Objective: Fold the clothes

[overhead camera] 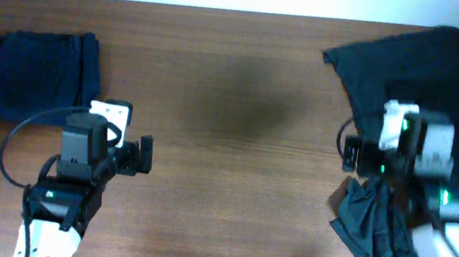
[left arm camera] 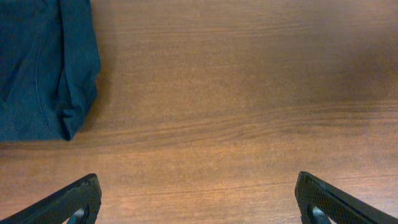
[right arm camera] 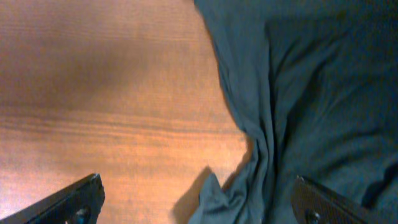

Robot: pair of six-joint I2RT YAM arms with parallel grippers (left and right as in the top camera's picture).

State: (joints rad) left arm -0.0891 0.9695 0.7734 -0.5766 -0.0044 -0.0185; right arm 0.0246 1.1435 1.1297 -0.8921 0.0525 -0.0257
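Note:
A heap of black clothes (overhead camera: 446, 76) lies at the right of the table, with a flat spread part at the back and a crumpled dark part (overhead camera: 368, 229) nearer the front. A white patch shows at the heap's front edge, but I cannot tell which part is the shorts. My right gripper (overhead camera: 351, 152) is open over the heap's left edge. In the right wrist view the fabric (right arm camera: 311, 93) fills the right side, and a small raised fold (right arm camera: 214, 199) sits between the open fingers (right arm camera: 196, 180). My left gripper (overhead camera: 145, 155) is open and empty over bare wood (left arm camera: 198, 180).
A folded navy-blue garment (overhead camera: 34, 74) lies at the back left; its corner shows in the left wrist view (left arm camera: 43, 68). The brown wooden table (overhead camera: 241, 104) spans the view. Its far edge runs along the top. A cable loops beside the left arm (overhead camera: 13, 141).

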